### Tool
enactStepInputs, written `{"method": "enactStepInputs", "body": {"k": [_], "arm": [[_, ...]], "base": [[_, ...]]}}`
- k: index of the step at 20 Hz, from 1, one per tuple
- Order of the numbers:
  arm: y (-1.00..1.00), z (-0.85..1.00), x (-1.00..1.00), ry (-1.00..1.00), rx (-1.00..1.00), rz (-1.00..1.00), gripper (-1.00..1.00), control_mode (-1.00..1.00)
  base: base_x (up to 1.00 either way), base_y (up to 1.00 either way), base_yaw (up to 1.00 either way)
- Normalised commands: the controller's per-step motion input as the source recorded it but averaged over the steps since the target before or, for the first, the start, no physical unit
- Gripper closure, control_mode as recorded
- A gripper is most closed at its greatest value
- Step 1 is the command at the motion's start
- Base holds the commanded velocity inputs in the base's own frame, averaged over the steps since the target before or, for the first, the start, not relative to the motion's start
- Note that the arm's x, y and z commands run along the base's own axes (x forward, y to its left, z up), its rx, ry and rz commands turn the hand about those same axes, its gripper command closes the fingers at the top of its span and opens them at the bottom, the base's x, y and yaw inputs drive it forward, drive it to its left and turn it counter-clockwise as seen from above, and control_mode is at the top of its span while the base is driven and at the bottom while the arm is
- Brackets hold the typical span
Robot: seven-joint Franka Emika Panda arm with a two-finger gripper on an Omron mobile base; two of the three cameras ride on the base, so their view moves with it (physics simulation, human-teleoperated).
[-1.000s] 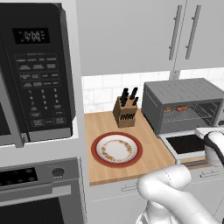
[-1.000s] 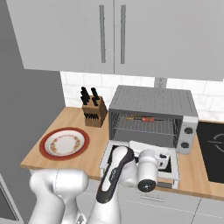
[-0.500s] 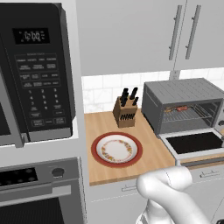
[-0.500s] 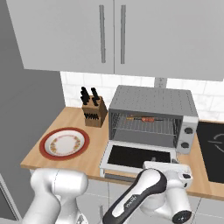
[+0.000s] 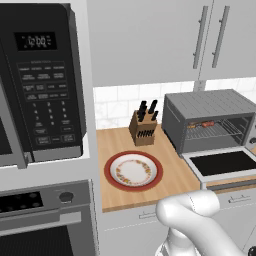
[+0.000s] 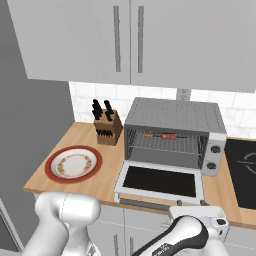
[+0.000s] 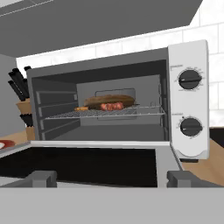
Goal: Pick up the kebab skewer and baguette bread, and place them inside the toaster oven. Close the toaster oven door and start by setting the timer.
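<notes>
On the wooden counter [image 6: 105,181], toaster oven [image 6: 172,132] loaded; jaws wide, empty, below toaster oven door [image 6: 162,181]; lifting it shut comes next.

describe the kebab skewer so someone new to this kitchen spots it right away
Find the grey toaster oven on the wooden counter, its door folded down. On its wire rack the kebab skewer lies before the baguette bread: thinner, with red and orange chunks.

kebab skewer [image 7: 105,106] before baguette bread [image 7: 109,100] on rack in toaster oven [image 6: 172,116], plate [image 6: 73,163] left
</notes>
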Motion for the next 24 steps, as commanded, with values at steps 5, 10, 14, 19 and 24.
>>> {"method": "enactStepInputs", "body": {"k": [5,10,14,19,24], "arm": [[0.11,-0.47,-0.16,0.00,-0.05,0.00,-1.00,-1.00],[0.09,-0.49,-0.13,0.00,-0.02,0.00,-1.00,-1.00],[0.09,-0.30,0.00,0.00,-0.02,0.00,-1.00,-1.00],[0.14,-0.18,0.00,0.00,0.00,0.00,-1.00,-1.00],[0.12,-0.15,0.00,0.00,0.00,0.00,-1.00,-1.00]], "base": [[0.00,0.00,0.00],[0.00,0.00,0.00],[0.00,0.00,0.00],[0.00,0.00,0.00],[0.00,0.00,0.00]]}}
